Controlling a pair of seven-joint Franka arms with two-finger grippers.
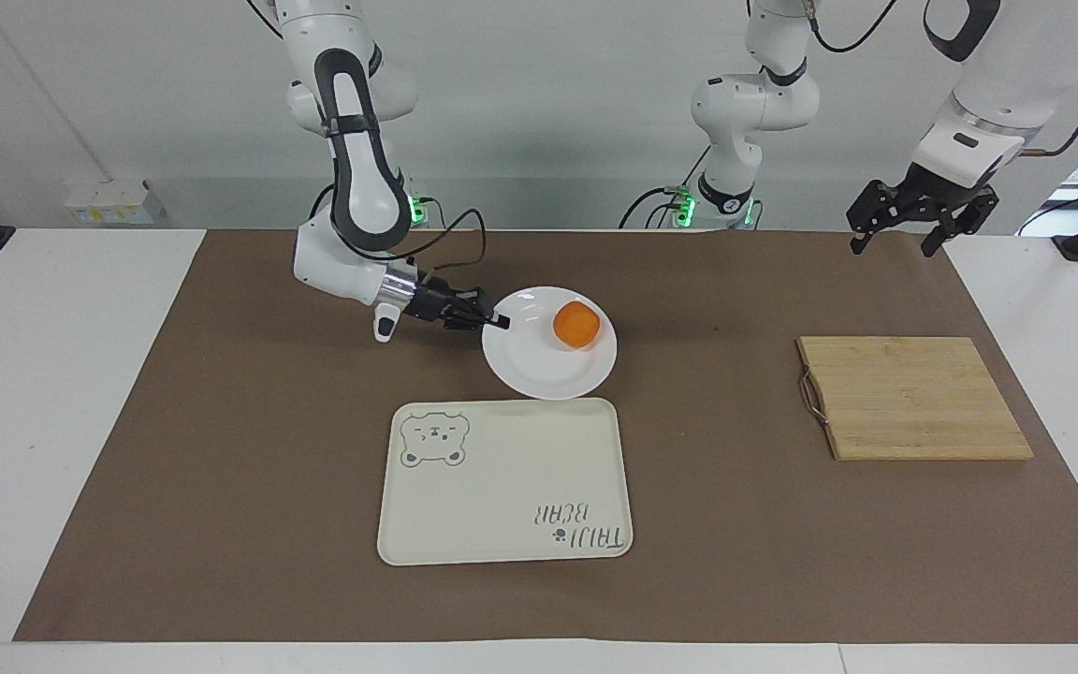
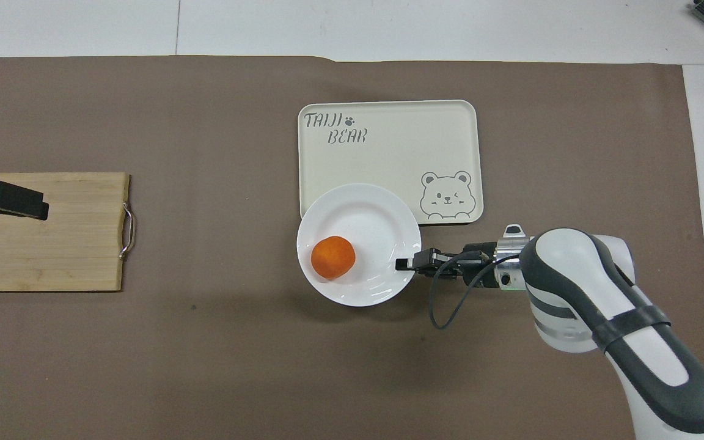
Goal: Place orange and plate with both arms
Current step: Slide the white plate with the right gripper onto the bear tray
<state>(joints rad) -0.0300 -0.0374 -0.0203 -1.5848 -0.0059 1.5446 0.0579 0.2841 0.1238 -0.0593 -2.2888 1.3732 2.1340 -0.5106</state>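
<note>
The round white plate (image 1: 539,370) (image 2: 364,211) carries the orange (image 1: 576,325) (image 2: 332,257), which sits in its well toward the left arm's end. My right gripper (image 1: 499,321) (image 2: 402,264) is shut on the plate's rim at the side toward the right arm's end. It holds the plate just above the brown mat. In the overhead view the plate's rim overlaps the cream tray's edge nearest the robots. My left gripper (image 1: 904,229) hangs open and holds nothing, high over the wooden board's end of the table, where the arm waits.
The cream bear-print tray (image 1: 502,487) (image 2: 388,146) lies mid-table, farther from the robots than the plate. A wooden cutting board (image 1: 913,398) (image 2: 71,244) with a metal handle lies toward the left arm's end. A brown mat (image 1: 221,468) covers the table.
</note>
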